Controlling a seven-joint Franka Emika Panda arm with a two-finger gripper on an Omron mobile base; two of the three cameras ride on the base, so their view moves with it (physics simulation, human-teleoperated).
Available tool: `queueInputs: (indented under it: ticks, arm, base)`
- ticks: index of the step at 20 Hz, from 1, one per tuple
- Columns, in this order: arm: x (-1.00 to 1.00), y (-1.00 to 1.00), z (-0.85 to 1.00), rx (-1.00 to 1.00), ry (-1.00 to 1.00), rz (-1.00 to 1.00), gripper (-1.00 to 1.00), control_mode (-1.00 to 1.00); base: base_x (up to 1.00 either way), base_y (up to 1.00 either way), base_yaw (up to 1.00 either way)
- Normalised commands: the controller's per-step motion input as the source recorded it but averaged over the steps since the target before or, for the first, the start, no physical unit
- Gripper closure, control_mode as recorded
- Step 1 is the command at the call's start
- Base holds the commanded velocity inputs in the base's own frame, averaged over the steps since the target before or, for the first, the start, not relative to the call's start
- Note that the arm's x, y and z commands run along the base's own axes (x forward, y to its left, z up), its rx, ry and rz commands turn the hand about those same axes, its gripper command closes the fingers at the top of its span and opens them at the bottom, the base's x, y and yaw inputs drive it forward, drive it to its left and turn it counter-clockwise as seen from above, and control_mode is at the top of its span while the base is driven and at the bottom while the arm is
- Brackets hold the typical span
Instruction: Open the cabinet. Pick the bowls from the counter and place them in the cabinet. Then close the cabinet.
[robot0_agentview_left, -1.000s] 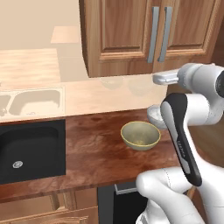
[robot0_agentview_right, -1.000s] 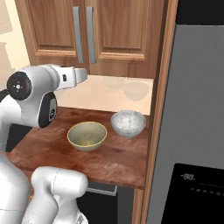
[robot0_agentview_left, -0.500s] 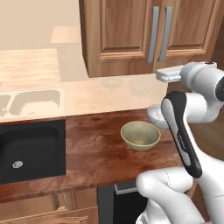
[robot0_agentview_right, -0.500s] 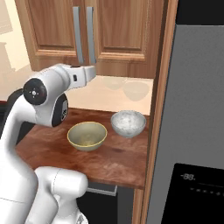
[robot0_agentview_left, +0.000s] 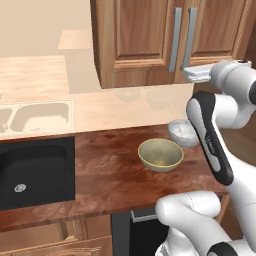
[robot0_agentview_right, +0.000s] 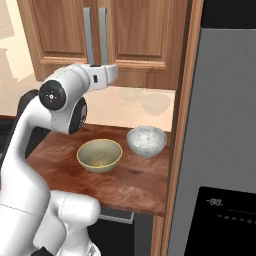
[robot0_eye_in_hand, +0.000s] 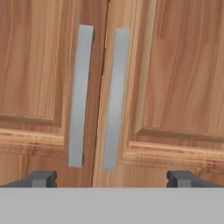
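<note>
Since a second ago the gripper (robot0_eye_in_hand: 111, 178) has swung up to face the cabinet (robot0_eye_in_hand: 39, 65) doors, both shut. Left to right on the surface (robot0_agentview_left: 100, 170): olive bowl (robot0_agentview_left: 160, 154), white bowl (robot0_agentview_left: 182, 132). Risk: both handles (robot0_eye_in_hand: 81, 94) sit between the wide-spread, empty jaws, so closing could grab both.

Two bowls (robot0_agentview_left: 160, 153) side by side on counter (robot0_agentview_left: 100, 175), right of sink (robot0_agentview_left: 35, 172); cabinet (robot0_agentview_left: 150, 35) above.
</note>
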Motion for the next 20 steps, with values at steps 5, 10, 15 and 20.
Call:
queueInputs:
  ticks: [5, 10, 15, 20]
  arm:
    - [0.21, -0.23, 0.14, 0.00, 0.00, 0.00, -1.00, -1.00]
    - [0.17, -0.08, 0.00, 0.00, -0.01, 0.00, -1.00, -1.00]
    - [0.28, -0.07, 0.00, 0.00, 0.00, 0.00, -1.00, -1.00]
    - [0.39, -0.06, 0.00, 0.00, 0.00, 0.00, -1.00, -1.00]
  base:
    - [0.00, 0.00, 0.00]
    - [0.00, 0.00, 0.00]
    - [0.00, 0.00, 0.00]
    - [0.00, 0.00, 0.00]
